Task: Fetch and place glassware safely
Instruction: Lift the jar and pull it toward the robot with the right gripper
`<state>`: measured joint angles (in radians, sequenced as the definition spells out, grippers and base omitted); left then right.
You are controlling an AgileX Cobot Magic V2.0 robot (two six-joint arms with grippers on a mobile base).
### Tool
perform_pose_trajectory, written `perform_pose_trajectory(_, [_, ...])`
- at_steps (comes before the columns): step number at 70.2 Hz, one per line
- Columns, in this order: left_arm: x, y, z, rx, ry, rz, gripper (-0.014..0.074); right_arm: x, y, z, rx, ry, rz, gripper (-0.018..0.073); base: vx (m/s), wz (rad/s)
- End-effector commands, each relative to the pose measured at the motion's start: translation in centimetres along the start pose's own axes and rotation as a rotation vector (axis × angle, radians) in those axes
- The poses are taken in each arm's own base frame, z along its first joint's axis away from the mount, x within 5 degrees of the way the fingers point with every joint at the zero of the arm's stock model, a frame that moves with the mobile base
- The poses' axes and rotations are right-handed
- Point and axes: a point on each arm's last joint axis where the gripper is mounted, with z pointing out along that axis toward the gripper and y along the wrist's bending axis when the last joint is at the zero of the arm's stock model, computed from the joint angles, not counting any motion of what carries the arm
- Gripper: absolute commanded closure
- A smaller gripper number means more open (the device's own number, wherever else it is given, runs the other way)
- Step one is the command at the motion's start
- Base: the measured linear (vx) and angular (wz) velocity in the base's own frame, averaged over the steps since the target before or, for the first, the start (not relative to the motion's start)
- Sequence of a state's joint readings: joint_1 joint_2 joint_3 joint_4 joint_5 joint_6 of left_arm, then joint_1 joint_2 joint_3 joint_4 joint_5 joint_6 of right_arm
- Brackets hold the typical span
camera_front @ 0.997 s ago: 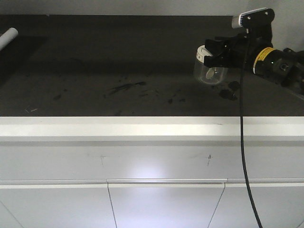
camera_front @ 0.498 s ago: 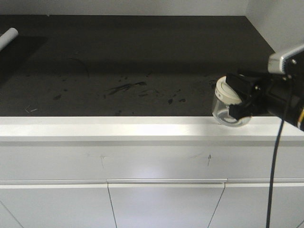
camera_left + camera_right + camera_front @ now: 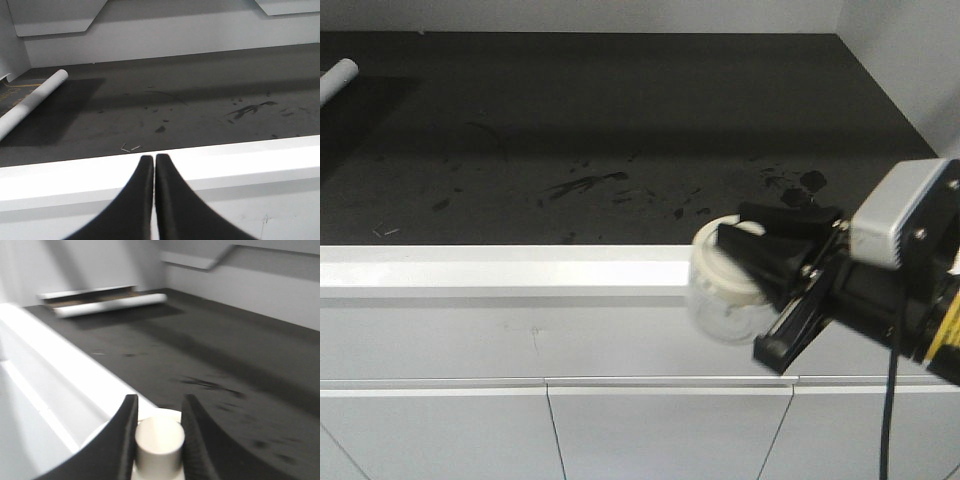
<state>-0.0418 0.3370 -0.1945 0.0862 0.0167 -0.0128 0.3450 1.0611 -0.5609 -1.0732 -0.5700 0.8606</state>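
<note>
Centre and right: the dark matte countertop [image 3: 620, 120] is open surface, marked only by flat smudges [image 3: 585, 185].
Far left: a white cylindrical tube [image 3: 338, 78] lies slantwise on the countertop.
Front: a white counter edge strip [image 3: 520, 272] runs the full width.
Right end: a pale grey side wall [image 3: 905, 70] closes it off.
Front right: the black right gripper [image 3: 160, 405], clamped on a small squat clear glass jar with a cream-white lid [image 3: 720, 300], hangs before the edge strip.

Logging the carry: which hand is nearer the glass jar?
Right. The right hand grips the glass jar by its knob; the left hand hangs shut at the counter edge, apart.
</note>
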Motion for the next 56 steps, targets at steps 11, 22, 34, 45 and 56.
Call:
perform_pose_trajectory(11, [-1.5, 0.0, 0.0, 0.008, -0.090, -0.015, 0.0603, -2.3, 3.6, 0.6, -0.144, -0.113, 0.076, 0.0562, 0.00, 0.00])
perform_pose_trajectory(22, [-1.5, 0.0, 0.0, 0.008, -0.090, -0.015, 0.0603, -2.9, 5.4, 0.7, -0.230, -0.143, 0.102, 0.0562, 0.00, 0.00])
perform_pose_trajectory(34, [-1.5, 0.0, 0.0, 0.008, -0.090, -0.015, 0.0603, -3.6, 7.2, 0.7, -0.318, -0.166, 0.093, 0.0562, 0.00, 0.00])
perform_pose_trajectory(45, [-1.5, 0.0, 0.0, 0.008, -0.090, -0.015, 0.0603, -4.0, 7.8, 0.6, -0.359, -0.195, 0.092, 0.0562, 0.00, 0.00])
perform_pose_trajectory(56, [-1.5, 0.0, 0.0, 0.008, -0.090, -0.015, 0.0603, -4.1, 7.9, 0.6, -0.367, -0.201, 0.092, 0.0561, 0.00, 0.00])
